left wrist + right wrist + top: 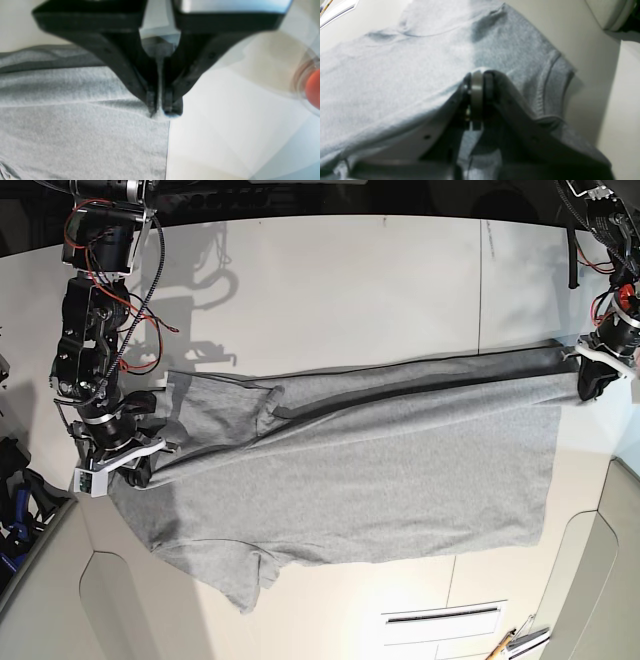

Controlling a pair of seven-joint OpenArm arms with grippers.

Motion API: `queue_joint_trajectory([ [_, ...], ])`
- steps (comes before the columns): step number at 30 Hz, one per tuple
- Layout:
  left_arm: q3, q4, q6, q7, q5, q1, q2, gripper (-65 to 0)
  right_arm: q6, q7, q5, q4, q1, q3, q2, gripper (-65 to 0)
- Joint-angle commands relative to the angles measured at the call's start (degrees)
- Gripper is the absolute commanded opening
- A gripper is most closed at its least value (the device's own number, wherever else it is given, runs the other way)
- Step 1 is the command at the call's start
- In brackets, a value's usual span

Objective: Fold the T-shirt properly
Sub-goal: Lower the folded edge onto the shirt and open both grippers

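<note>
The heather-grey T-shirt (400,470) lies stretched across the white table, plain side up, sleeves toward the base view's left and hem toward its right. My left gripper (592,383) sits at the far hem corner. In the left wrist view its black fingers (152,100) nearly meet, pinching the T-shirt (75,125) edge at the left gripper (160,112). My right gripper (140,468) is at the shoulder end. In the right wrist view the right gripper (477,75) holds a strip of cloth between close-set jaws, and the T-shirt (395,70) drapes over them. A sleeve (552,82) lies beside it.
The white table (350,280) has panel seams and a raised panel edge near the front. A pen and papers (515,642) lie at the front edge. Blue items (15,510) sit at the far left. An orange-red thing in a clear round holder (313,87) stands near the left gripper.
</note>
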Motion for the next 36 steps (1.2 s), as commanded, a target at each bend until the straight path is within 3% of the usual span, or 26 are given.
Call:
queue_joint_trajectory([
  [1, -0.4, 0.8, 0.4, -1.9, -0.6, -0.5, -1.3, -55.9, -0.2, 1.9, 0.4, 1.0, 1.3, 0.2, 0.6, -50.5],
  [3, -0.4, 0.8, 0.4, -1.9, -0.6, -0.5, -1.3, -44.8, -0.2, 1.9, 0.4, 1.0, 1.3, 0.2, 0.6, -40.0],
  [4, -0.4, 0.8, 0.4, -1.9, -0.6, -0.5, -1.3, -41.3, -0.2, 1.9, 0.4, 1.0, 1.4, 0.2, 0.6, -38.3],
  [10, -0.4, 1.0, 0.4, -2.3, -0.6, -0.5, -1.3, -40.4, -0.2, 1.0, 0.4, 4.3, 1.2, 0.2, 0.6, -38.3],
  [14, -0.4, 2.7, -2.9, -1.8, -1.2, -0.4, -1.2, -40.5, -0.2, -3.4, 0.4, 8.9, 1.2, 0.2, 0.6, -38.4],
  [16, -0.4, 3.7, -5.0, -0.5, -3.5, -0.4, -1.2, -40.8, 0.5, -4.7, 0.2, 10.6, 1.2, 0.2, 0.6, -42.3],
  [19, -0.2, 4.0, -6.6, 1.1, -5.5, -0.4, -1.2, -48.4, 0.5, -5.5, -1.4, 11.2, 0.9, 0.2, 0.6, -65.0],
  [22, 1.2, 3.9, -6.5, 1.2, -4.1, -0.4, -1.1, -60.6, 0.4, -5.5, -3.1, 11.0, 0.1, 0.2, 0.6, -65.0],
  [23, 2.3, 3.9, -5.8, 1.2, -3.1, -0.4, -1.1, -64.7, 0.4, -5.4, -3.7, 10.7, -0.1, 0.2, 0.6, -65.0],
  [27, 9.2, 3.9, -1.4, -1.2, 5.6, -0.5, -1.1, -65.0, 0.4, -3.7, -5.9, 7.4, 0.0, 0.2, 1.4, -65.0],
  [32, 17.1, 3.9, 8.7, -4.6, 18.7, -0.5, -1.1, -65.0, 0.4, -3.4, -6.0, 0.5, 0.3, 0.2, 3.7, -65.0],
  [36, 18.4, 3.3, 11.0, -4.6, 22.0, -0.4, -1.1, -65.0, 0.5, -4.5, -6.0, -4.6, 0.2, 0.2, 5.1, -65.0],
])
